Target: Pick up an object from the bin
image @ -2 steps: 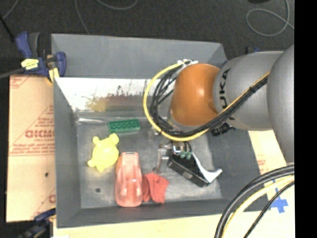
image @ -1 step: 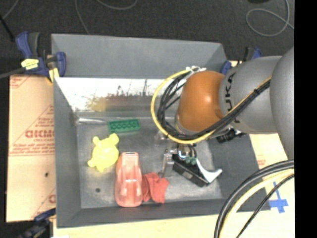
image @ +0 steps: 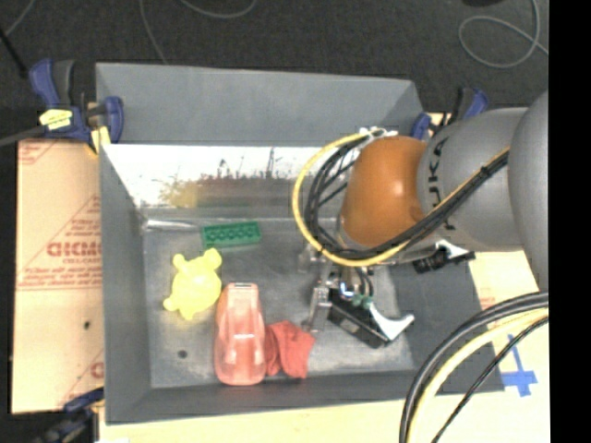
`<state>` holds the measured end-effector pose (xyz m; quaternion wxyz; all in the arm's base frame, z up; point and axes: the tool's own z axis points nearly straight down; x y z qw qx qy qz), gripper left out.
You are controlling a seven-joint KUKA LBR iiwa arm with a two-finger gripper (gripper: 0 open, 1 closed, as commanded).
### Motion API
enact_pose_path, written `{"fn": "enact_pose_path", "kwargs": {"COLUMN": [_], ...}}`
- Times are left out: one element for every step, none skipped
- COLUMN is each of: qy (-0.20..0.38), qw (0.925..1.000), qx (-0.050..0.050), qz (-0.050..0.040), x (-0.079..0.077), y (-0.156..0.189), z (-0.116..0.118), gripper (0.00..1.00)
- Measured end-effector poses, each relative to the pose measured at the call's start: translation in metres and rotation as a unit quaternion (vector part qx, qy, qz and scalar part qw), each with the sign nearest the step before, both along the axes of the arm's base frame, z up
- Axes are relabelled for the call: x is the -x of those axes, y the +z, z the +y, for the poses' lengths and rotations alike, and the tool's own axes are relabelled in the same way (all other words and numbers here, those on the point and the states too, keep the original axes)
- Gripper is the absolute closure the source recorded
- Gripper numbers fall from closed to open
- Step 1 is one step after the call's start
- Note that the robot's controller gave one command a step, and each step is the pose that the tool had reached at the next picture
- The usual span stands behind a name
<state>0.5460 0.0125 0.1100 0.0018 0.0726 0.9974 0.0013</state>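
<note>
Toward the bin's (image: 277,268) four o'clock, the gripper (image: 325,307) hangs low beside a red cloth (image: 292,349) (open or closed, I cannot tell); nothing looks lifted yet.

One each: green brick (image: 232,236), yellow toy (image: 194,287), pink case (image: 240,335), red cloth (image: 293,349), black object (image: 355,321).

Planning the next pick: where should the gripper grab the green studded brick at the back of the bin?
Probably best to grip the green brick across its narrow width, at mid-length, coming straight down. It lies flat, long side running left to right, apart from the yellow toy, so both long edges look free.
</note>
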Motion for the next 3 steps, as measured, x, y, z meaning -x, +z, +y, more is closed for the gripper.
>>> {"fn": "enact_pose_path", "kwargs": {"qy": [-0.044, -0.061, 0.004], "qw": [0.999, 0.9981, 1.0], "qx": [0.0, 0.0, 0.0], "qz": [0.0003, -0.0025, -0.0018], "x": [-0.007, -0.002, 0.039], "y": [0.012, 0.018, -0.014], "z": [-0.005, -0.008, -0.003], "gripper": [0.0, 0.0, 0.0]}}
